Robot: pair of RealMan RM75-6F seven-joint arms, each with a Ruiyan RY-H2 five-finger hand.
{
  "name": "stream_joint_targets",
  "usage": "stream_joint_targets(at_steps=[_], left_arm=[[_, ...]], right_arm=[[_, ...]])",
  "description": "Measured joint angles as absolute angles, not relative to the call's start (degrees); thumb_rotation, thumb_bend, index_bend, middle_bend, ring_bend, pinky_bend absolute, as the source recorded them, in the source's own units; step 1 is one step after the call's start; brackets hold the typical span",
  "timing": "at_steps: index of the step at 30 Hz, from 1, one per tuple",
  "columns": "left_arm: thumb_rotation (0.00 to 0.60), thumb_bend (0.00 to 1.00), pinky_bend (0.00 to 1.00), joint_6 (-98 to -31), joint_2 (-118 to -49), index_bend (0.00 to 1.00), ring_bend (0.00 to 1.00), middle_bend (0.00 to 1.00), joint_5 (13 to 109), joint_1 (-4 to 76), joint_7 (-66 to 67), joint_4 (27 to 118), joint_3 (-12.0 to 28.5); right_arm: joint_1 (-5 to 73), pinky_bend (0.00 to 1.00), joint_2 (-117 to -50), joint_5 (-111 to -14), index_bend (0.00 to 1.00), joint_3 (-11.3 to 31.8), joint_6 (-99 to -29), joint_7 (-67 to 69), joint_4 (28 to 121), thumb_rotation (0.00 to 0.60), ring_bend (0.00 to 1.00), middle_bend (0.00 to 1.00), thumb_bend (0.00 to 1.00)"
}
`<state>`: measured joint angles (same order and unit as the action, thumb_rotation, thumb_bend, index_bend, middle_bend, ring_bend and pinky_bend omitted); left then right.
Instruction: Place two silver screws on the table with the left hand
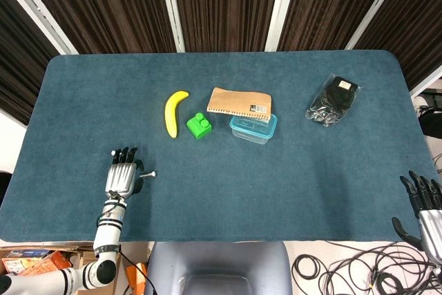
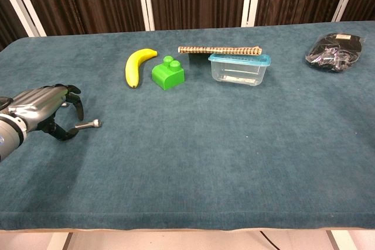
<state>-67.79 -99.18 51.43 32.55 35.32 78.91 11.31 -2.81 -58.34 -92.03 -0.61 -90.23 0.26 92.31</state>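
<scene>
Two screws show, at the left hand [image 2: 44, 114]'s curled fingertips, low over the table [image 2: 193, 162] at its near left; whether they are pinched or already lying free I cannot tell; likely the setting-down step, which calls for letting go and lifting clear; right hand [image 1: 425, 205] hangs spread and empty off the near right edge; banana [image 2: 136, 65] well beyond.

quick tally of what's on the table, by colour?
Yellow: 1, banana
Green: 1, block
Tan: 1, notebook
Clear with blue lid: 1, container
Black: 1, bag
Silver: 2, screws
Total: 7
</scene>
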Motion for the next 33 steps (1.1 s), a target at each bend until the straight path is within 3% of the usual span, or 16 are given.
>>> stream_joint_targets(at_steps=[33], left_arm=[[0.600,0.40,0.07,-66.0,-98.9,0.59,0.03,0.10,52.7,32.8,32.3,77.2,11.5]], right_arm=[[-3.3,0.03,-58.1,-92.0,0.00,-0.6,-91.1,1.4,91.9,0.600,0.00,0.00,0.29]])
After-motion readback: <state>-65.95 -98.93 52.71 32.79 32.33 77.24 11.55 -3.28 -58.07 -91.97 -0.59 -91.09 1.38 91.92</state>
